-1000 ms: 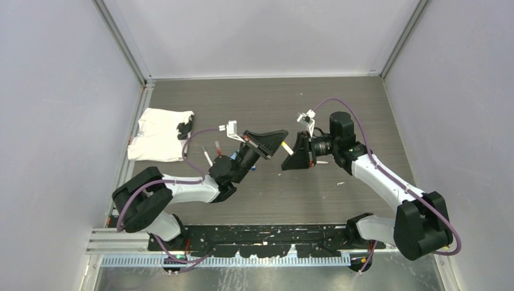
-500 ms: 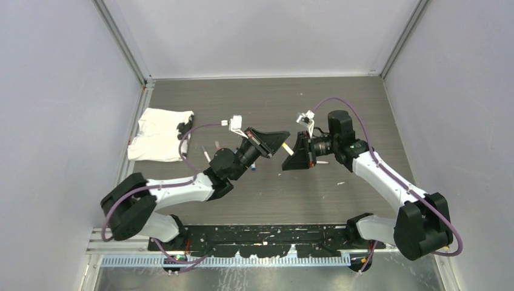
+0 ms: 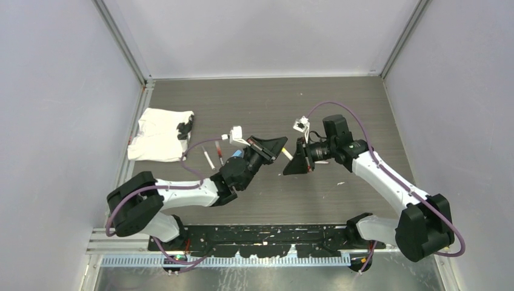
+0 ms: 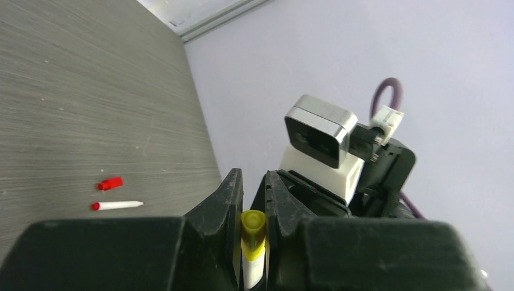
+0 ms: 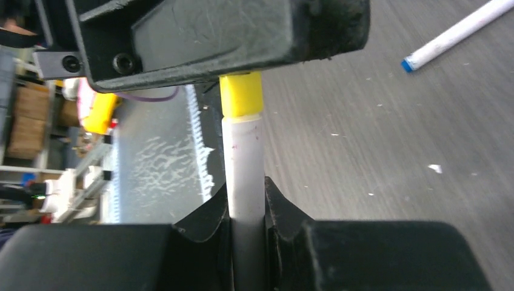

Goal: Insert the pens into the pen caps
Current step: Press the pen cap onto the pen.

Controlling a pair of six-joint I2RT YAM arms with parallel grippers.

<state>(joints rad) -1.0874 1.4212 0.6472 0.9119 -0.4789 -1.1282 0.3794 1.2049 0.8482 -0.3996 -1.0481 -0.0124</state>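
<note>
My right gripper is shut on the white barrel of a pen. The pen's far end sits in a yellow pen cap, right under the left gripper's fingers. In the left wrist view that yellow cap is clamped between the jaws of my left gripper, with a white stretch below it. From above, the left gripper and right gripper meet tip to tip above mid-table, the pen bridging them. A red pen cap and a red-tipped pen lie on the table.
A white cloth lies at the left with a dark piece on its edge. Loose pens lie under the left arm. A blue-tipped pen lies near the left arm. Grey walls close in the table.
Both grippers have drifted toward the near edge. The left gripper has turned. Both grips have held.
</note>
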